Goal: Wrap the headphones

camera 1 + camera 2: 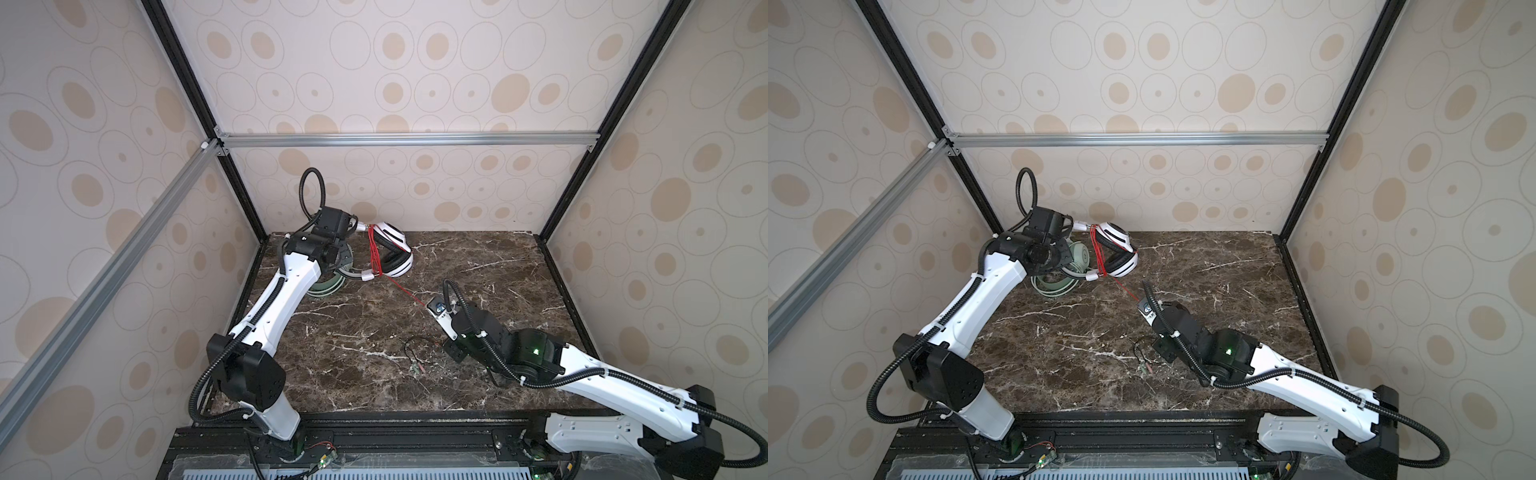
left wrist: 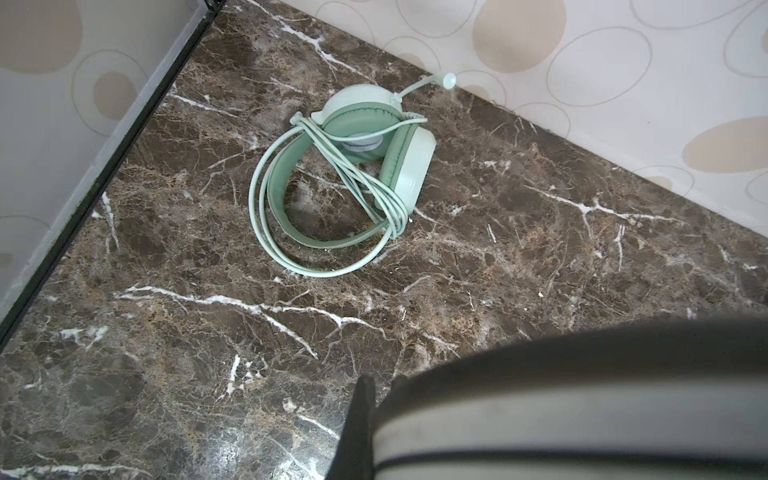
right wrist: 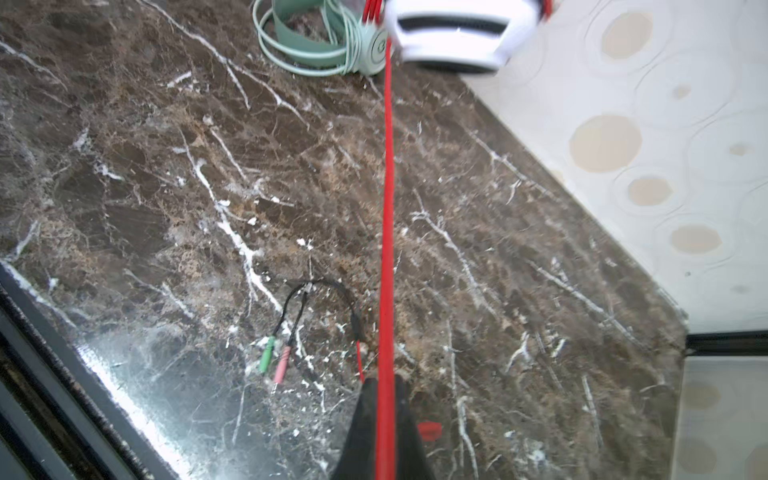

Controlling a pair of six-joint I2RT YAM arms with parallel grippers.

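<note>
Our left jaws pinch the white-and-black headset (image 1: 397,249) by its headband at the back-left corner of the counter (image 1: 478,374). It is just beside the mint-green headset (image 2: 345,174), which lies close to both walls. Our right jaws pinch the taut red cable (image 1: 405,291) mid-counter, and the counter's right half lies open. The mint earcup's label (image 2: 362,145) is too blurred to read.
</note>
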